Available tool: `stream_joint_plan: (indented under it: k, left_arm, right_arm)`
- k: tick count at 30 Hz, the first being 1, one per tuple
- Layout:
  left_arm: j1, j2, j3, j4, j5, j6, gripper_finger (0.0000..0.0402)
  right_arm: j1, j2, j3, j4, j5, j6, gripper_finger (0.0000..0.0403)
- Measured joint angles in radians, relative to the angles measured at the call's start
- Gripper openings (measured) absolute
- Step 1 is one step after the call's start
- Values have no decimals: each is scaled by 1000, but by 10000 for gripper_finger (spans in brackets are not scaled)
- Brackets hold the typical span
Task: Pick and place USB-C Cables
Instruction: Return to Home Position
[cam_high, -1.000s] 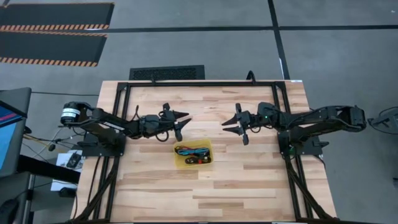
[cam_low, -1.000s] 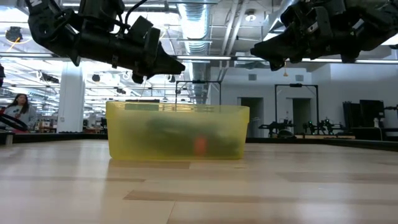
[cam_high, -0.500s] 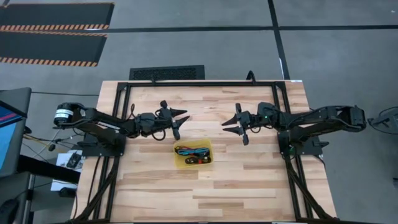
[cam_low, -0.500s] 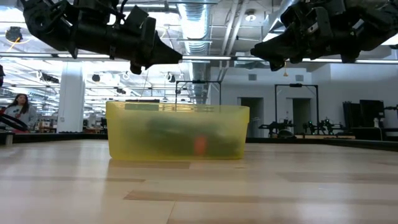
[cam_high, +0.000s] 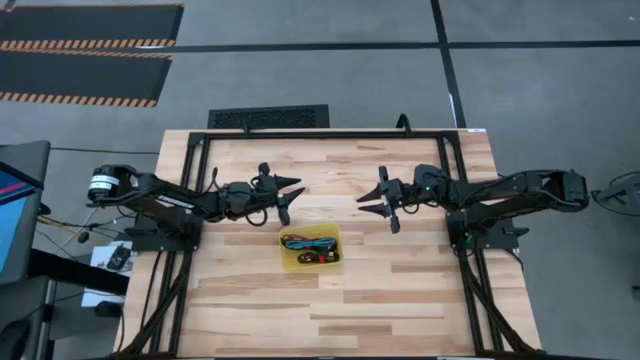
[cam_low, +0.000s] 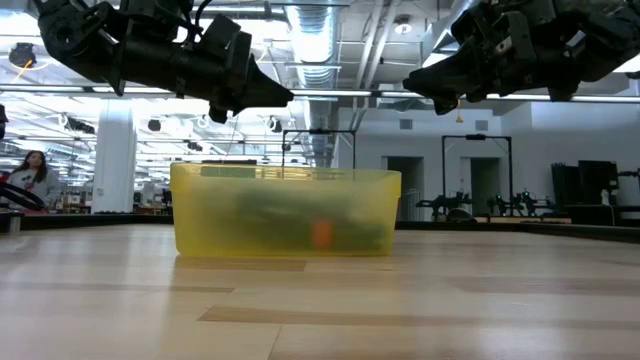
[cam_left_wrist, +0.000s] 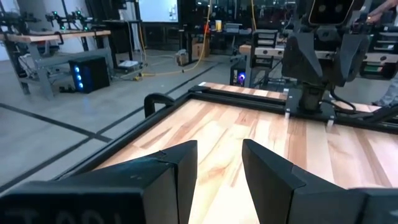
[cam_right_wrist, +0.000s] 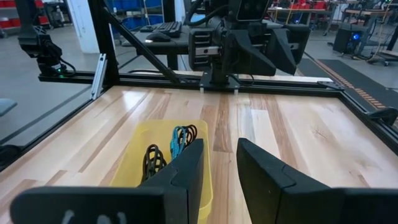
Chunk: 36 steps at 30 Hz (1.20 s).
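The yellow tray (cam_high: 336, 232) sits on the middle of the wooden table, nearer the near edge than both grippers. Several USB-C cable bundles lie inside it: a teal one (cam_high: 308, 240) (cam_right_wrist: 177, 140), black ones (cam_right_wrist: 152, 160) and a black-and-red one (cam_high: 318, 258). In the low view they are only dim shapes behind the tray wall (cam_low: 285, 210). My left gripper (cam_high: 292, 198) (cam_left_wrist: 217, 146) hovers open just left and far of the tray. My right gripper (cam_high: 372, 205) (cam_right_wrist: 220, 144) hovers open right and far of it. Both are above tray height (cam_low: 260, 95) (cam_low: 430, 80).
A black metal frame (cam_high: 320, 133) runs along the table's far and side edges. Bare wood lies near the tray and between the grippers. A monitor (cam_high: 15, 200) stands off the table's left. A person (cam_low: 30, 175) sits far back in the room.
My left gripper has drawn back a little toward the table's far left and risen slightly, staying open. The right arm, the tray and the cables have kept still.
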Motion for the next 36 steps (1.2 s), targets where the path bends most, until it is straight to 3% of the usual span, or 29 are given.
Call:
stream_joint_plan:
  k: [12,15,21,25,31,36]
  left_arm:
    - [0,-41,0,-1,-1,54,116]
    - [2,-129,0,-48,-1,92,116]
    - [2,-369,0,-262,-14,122,116]
    - [2,-460,0,-362,-14,122,116]
    - [2,-479,0,-396,-15,126,116]
    - [2,-422,0,-383,-12,124,116]
  right_arm:
    - [-16,-20,0,26,-1,3,121]
    - [-45,-69,0,33,-12,23,121]
    - [-112,-185,0,-10,-137,33,121]
    - [-122,-240,0,-43,-171,30,121]
    - [-133,-309,0,-56,-211,21,121]
    - [-143,-343,0,-66,-246,20,121]
